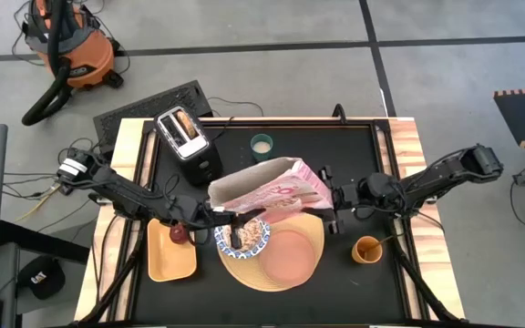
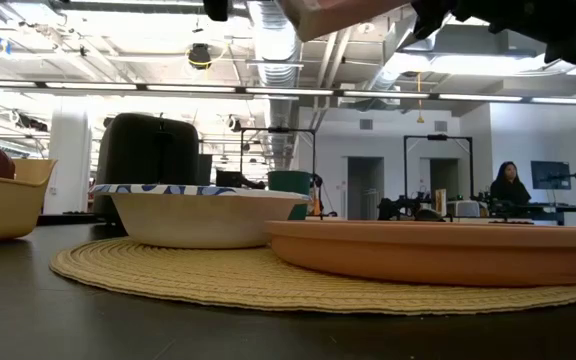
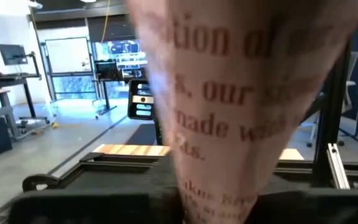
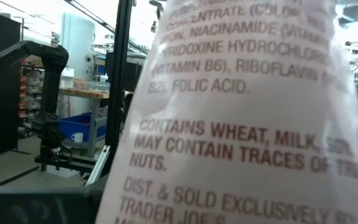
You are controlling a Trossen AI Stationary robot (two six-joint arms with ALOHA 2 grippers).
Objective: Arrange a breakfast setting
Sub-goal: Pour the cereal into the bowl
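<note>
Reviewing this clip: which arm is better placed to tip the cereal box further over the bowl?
Probably the right. The right gripper holds the cereal box at its raised far end, so lifting there tilts it. The left gripper sits at the low end by the bowl, serving more as a pivot.

Blue-and-white patterned bowl (image 1: pixel 241 236), pink plate (image 1: pixel 285 258).

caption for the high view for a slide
Both grippers, left gripper and right gripper, hold a pink cereal box tilted over the patterned bowl on the round placemat.
</note>
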